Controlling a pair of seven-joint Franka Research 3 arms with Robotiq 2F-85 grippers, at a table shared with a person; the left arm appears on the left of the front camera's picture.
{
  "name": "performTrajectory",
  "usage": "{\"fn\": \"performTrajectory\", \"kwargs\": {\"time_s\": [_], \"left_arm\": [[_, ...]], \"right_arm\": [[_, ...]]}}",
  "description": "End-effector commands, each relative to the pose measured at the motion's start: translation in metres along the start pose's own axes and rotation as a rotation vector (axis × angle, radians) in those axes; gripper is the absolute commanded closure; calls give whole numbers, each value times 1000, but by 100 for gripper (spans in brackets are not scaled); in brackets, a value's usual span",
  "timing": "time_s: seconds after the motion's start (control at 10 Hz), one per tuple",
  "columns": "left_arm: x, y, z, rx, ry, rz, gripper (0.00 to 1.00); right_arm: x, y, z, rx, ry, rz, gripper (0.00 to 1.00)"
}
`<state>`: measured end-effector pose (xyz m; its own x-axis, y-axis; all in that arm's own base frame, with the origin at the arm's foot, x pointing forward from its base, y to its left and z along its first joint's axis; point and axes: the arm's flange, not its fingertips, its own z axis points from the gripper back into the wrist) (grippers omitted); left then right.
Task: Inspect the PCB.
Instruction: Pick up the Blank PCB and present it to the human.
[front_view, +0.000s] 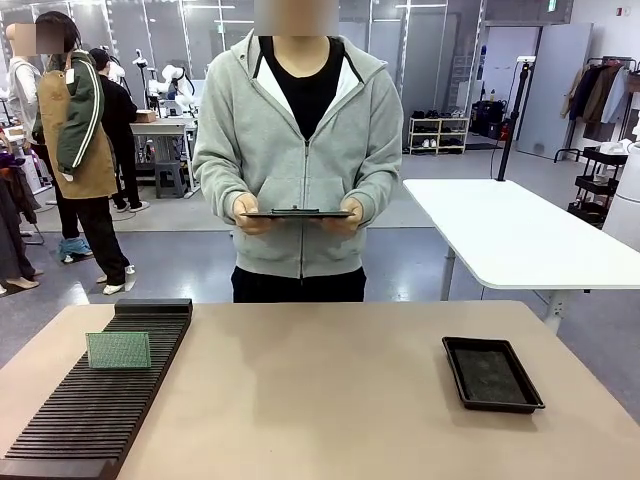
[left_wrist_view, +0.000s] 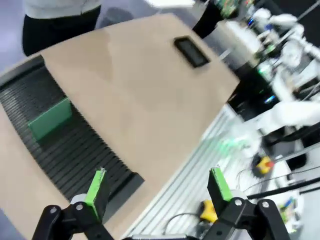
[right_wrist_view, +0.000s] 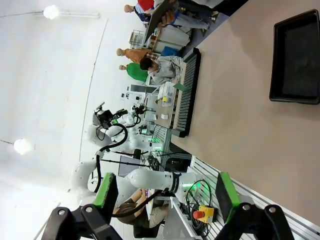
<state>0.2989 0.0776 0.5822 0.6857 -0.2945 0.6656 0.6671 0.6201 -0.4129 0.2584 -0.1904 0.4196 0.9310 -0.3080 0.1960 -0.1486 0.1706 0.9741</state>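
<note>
Step judged: fetch PCB (front_view: 118, 349) for inspection, not yet begun. PCB stands upright on edge in slot of black slotted rack (front_view: 100, 400), toward rack's far end. Left fingers (left_wrist_view: 96, 189) spread wide, empty, above rack's near end. Right fingers (right_wrist_view: 106, 192) wide, empty too. Likely best: left arm pinches top edge across thickness, lifts straight out of slot. Tan table (front_view: 320, 400) smooth. Black tray (front_view: 492, 373) well apart from rack. Person beyond rack holds dark tablet (front_view: 298, 213). Open lab, grey floor.
</note>
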Motion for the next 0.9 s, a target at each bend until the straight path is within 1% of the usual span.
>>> {"fn": "performTrajectory", "kwargs": {"time_s": [0.0,0.1,0.3,0.4,0.5,0.6,0.7,0.8], "left_arm": [[33,-3,-45,432,431,-309,0],[49,-5,-63,490,523,-373,0],[64,-2,-95,574,694,-474,0],[67,5,-105,623,764,-502,0],[68,11,-109,578,788,-492,0],[67,16,-110,545,778,-484,0],[64,17,-109,495,731,-476,0],[60,13,-117,552,783,-510,0]], "right_arm": [[-2,1,2,2,7,3,0],[-2,1,2,2,7,3,0],[-2,1,2,2,7,3,0],[-2,1,2,2,7,3,0],[-2,1,2,2,7,3,0],[-2,1,2,2,7,3,0],[-2,1,2,2,7,3,0],[-2,1,2,2,7,3,0]]}}
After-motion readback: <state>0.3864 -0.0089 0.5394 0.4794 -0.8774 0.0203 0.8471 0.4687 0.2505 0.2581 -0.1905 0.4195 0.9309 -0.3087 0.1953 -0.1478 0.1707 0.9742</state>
